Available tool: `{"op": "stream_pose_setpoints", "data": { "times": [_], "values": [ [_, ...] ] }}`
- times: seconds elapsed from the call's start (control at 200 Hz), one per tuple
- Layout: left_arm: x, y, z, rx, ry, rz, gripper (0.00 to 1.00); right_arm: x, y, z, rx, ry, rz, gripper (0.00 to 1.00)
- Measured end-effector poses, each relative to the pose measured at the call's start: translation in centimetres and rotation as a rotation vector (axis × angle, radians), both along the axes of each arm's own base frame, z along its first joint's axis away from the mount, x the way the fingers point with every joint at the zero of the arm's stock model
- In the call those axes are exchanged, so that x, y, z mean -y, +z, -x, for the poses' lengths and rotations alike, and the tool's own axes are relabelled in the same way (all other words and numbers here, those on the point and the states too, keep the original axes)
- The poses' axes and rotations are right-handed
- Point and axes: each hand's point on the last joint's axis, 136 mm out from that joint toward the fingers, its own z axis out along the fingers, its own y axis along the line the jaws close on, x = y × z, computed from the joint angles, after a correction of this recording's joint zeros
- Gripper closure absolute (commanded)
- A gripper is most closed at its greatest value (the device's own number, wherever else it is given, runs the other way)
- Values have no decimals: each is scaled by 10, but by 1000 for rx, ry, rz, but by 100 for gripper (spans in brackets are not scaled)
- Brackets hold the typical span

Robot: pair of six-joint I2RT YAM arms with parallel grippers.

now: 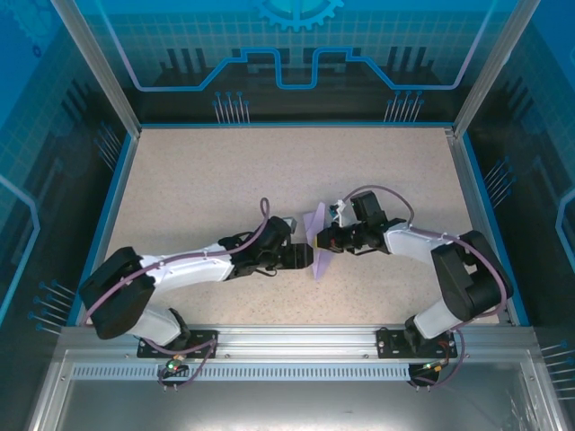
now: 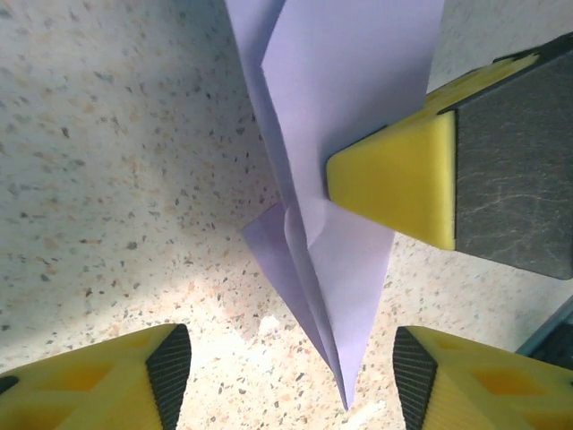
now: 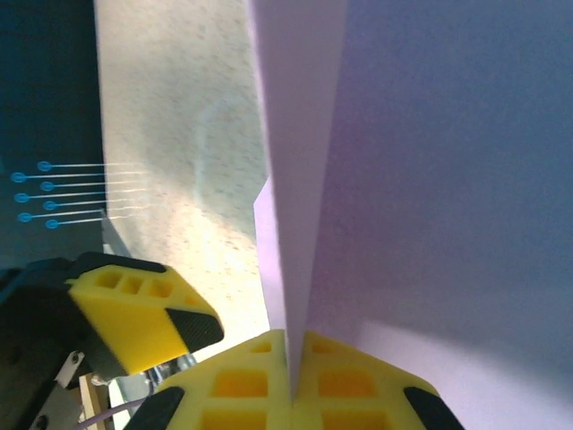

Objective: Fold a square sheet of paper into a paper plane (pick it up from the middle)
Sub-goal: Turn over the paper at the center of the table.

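Mid-frame in the top view, the right hand pinches the paper plane upright over the desk; the left hand stands wide. Best hold that pinch firm while left closes along the crease.

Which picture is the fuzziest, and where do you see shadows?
Right wrist view: fuzziest, the paper plane sits so close it blurs into dim purple. Left wrist view: sharp, with a soft shadow on the speckled table left of the paper and a bright patch lower down. Top view: table evenly lit.
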Motion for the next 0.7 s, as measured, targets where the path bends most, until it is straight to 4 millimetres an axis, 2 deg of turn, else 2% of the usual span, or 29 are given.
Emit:
{"op": "stream_pose_setpoints", "data": {
  "times": [0.28, 0.55, 0.615, 0.7],
  "values": [
    [-23, 35, -6, 55, 141, 239, 30, -7, 43, -14, 11, -51, -148, 98],
    [-15, 59, -16, 34, 193, 412, 26, -12, 83, -25, 44, -74, -253, 98],
    [-13, 65, -17, 32, 205, 457, 22, -12, 89, -27, 50, -79, -268, 98],
    [-11, 70, -18, 25, 219, 512, 21, -13, 94, -29, 51, -84, -286, 98]
  ]
}}
